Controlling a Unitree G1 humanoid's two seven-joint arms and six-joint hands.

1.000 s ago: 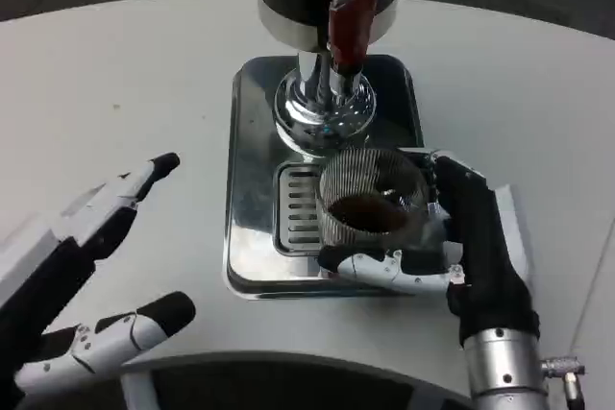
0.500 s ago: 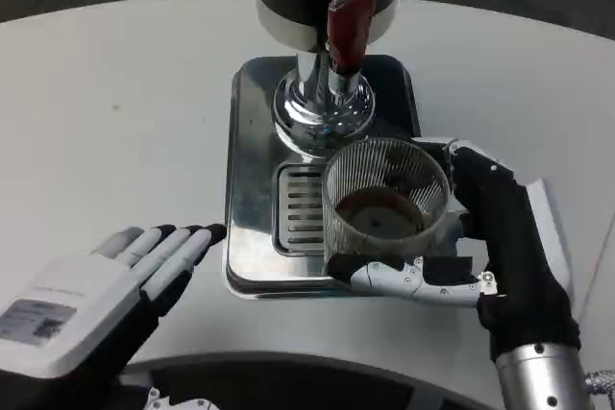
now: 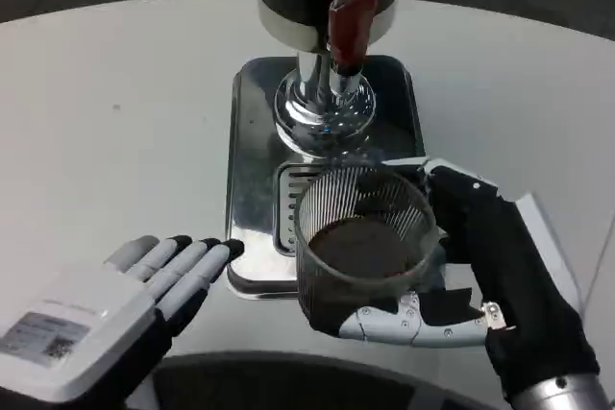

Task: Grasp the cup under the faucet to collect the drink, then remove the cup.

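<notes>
A clear ribbed cup [image 3: 360, 242] with dark drink in it is lifted off the drip tray [image 3: 252, 151] and sits nearer me, over the tray's front edge. My right hand [image 3: 490, 276] grips the cup from the right, with fingers wrapped under its front. Behind it stands the dispenser with a chrome base [image 3: 322, 108] and a red faucet lever [image 3: 348, 26]. My left hand [image 3: 106, 309] hovers over the table at the lower left, fingers stretched toward the tray and holding nothing.
The steel drip tray has a slotted grate [image 3: 293, 204] in its front half. White tabletop [image 3: 125, 112] spreads to the left and right of the tray. A dark curved edge [image 3: 288, 381] runs along the bottom.
My right hand has raised the cup and drawn it back from under the faucet toward me. My left hand turned palm down and now hovers beside the tray.
</notes>
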